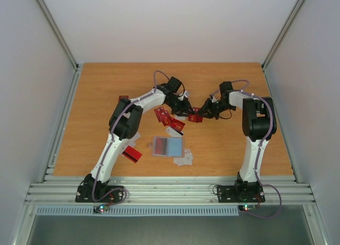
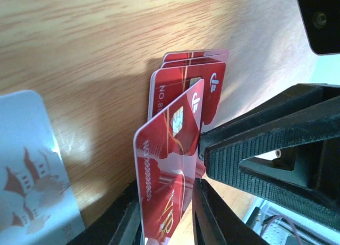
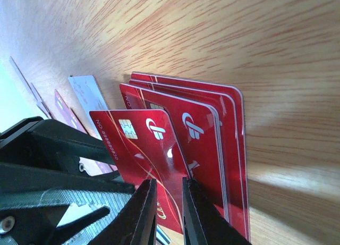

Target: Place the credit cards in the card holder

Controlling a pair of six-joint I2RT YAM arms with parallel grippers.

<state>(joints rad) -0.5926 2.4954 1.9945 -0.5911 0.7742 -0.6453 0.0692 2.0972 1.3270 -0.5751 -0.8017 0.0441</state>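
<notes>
My right gripper (image 3: 169, 191) pinched a glossy red plastic card (image 3: 143, 144); my left gripper (image 2: 166, 202) straddled it narrowly, hold unclear; releasing early risked dropping it.

The top view looks down from behind the arm bases (image 1: 101, 193) at 6 o'clock over the whole desk (image 1: 106, 85). Both wrist views, past the left tool (image 2: 167, 218) and right tool (image 3: 169, 210), closely share one red card (image 2: 170, 149).

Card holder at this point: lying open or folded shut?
Open. The card holder lies spread flat on the table, its blue-grey inside facing up in the top view.
</notes>
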